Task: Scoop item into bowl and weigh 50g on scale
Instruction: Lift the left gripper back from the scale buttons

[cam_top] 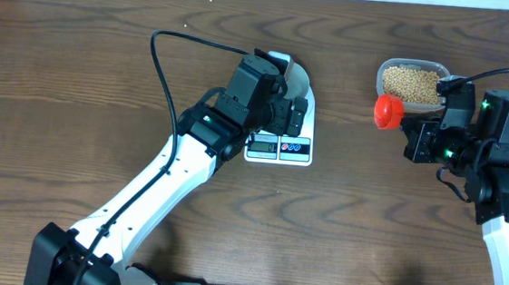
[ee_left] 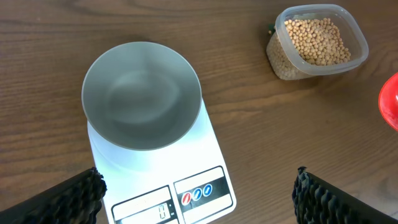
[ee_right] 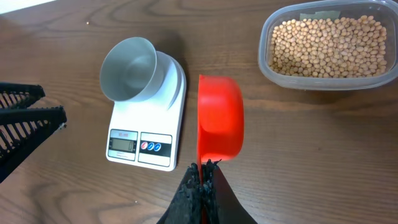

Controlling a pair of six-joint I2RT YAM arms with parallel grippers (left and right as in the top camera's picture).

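The pale empty bowl (ee_left: 142, 94) sits on the white scale (ee_left: 186, 193), whose display reads 0; both also show in the right wrist view, the bowl (ee_right: 129, 68) on the scale (ee_right: 146, 140). My left gripper (ee_left: 196, 199) is open, hovering over the scale's front. My right gripper (ee_right: 202, 177) is shut on the handle of a red scoop (ee_right: 221, 118), empty, held above the table between the scale and the clear container (ee_right: 329, 46) of tan beans (ee_right: 329, 37). In the overhead view the scoop (cam_top: 388, 111) is beside the container (cam_top: 412, 82).
Brown wooden table (cam_top: 78, 74). The left arm (cam_top: 190, 156) covers much of the scale (cam_top: 286, 150) from overhead. The right arm (cam_top: 499, 153) stands at the right edge.
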